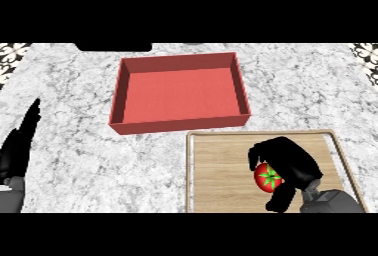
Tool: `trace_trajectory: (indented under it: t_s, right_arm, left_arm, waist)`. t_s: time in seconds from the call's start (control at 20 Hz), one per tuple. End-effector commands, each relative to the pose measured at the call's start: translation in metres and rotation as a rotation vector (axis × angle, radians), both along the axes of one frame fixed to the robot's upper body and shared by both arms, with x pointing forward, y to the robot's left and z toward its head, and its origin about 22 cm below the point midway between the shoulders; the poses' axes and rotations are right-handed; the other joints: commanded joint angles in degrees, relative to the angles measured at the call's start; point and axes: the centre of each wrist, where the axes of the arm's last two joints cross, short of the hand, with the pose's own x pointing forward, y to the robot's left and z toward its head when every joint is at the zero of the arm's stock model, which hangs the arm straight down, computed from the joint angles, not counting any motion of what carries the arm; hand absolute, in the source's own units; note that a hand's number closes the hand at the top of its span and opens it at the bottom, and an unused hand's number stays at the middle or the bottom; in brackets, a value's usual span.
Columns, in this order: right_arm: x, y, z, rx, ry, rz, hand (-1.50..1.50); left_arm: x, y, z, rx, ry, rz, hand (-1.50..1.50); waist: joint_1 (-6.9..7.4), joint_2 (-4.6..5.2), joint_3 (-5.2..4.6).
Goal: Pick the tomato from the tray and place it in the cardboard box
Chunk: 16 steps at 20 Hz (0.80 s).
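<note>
Sitting on the wooden tray (221, 170), toward its right half and nearer the front edge, the tomato (269, 180) shows as a red body with a green star-shaped stem facing upward. Only part of it is visible, because the right hand (289, 162) is wrapped over it from the right and above. The black fingers (258, 152) curl down along the tomato's left and upper side, while the thumb (280, 200) bends in below it, so the fruit sits inside the curl of the hand. Whether the tomato is lifted clear of the tray surface or resting on it cannot be told from this view. The grey forearm (332, 202) of that hand enters from the lower right corner.

The tray is pale wood with a raised rim, lying on the right front part of the marble counter (74, 100). Just behind the tray, almost touching its back rim, stands the box (177, 92), which appears red with low walls and an open top; nothing lies inside it. It sits slightly left of the tray, near the middle of the counter.

At the far left edge of the view, the left hand (22, 145) shows with its fingers straight and pointing up, well apart from the tray and the box, holding nothing.
</note>
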Motion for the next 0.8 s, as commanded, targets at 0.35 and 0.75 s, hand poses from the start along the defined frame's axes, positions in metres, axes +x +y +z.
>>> trace_trajectory:
  t_s: [0.35,0.75]
  right_arm:
    - [-0.034,0.019,-0.013,-0.059,-0.079,-0.845,1.50]
    - [-0.081,0.092,0.051,-0.117,-0.414,-1.055,1.50]
  left_arm:
    - [-0.007,0.013,0.001,0.010,0.013,0.055,0.00]
    - [0.000,0.013,0.008,-0.005,0.000,0.021,0.00]
  waist:
    - [-3.54,-0.94,0.15]
    - [-0.94,-0.31,0.19]
